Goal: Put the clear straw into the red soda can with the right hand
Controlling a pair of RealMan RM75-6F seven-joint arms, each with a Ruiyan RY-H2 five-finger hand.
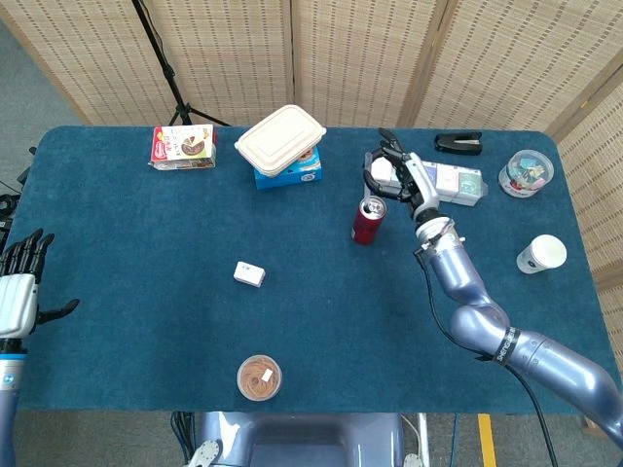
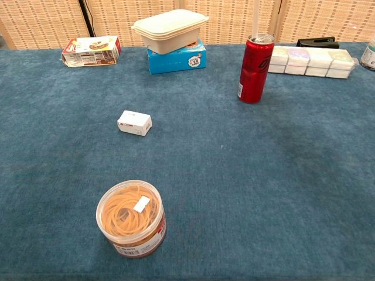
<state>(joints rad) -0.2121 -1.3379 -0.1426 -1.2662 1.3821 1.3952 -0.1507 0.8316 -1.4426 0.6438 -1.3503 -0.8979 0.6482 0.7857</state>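
the clear straw point(image 2: 255, 17) stands upright with its lower end in the mouth of the red soda can point(image 2: 255, 68), which sits near the far edge of the table point(image 1: 146, 263). the right hand point(image 1: 397, 177) hangs just above the can; whether its curled fingers pinch the straw cannot be told. the left hand point(image 1: 19, 282) is held above the table's edge, fingers apart. good practice: keep the straw vertical, lower it, release only once seated.

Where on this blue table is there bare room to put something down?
A wide bare stretch lies left of the small white box and the rubber band tub. The front right, below the paper cup, is partly crossed by the right arm. The back edge is crowded: snack box, lidded container, tissue packs.
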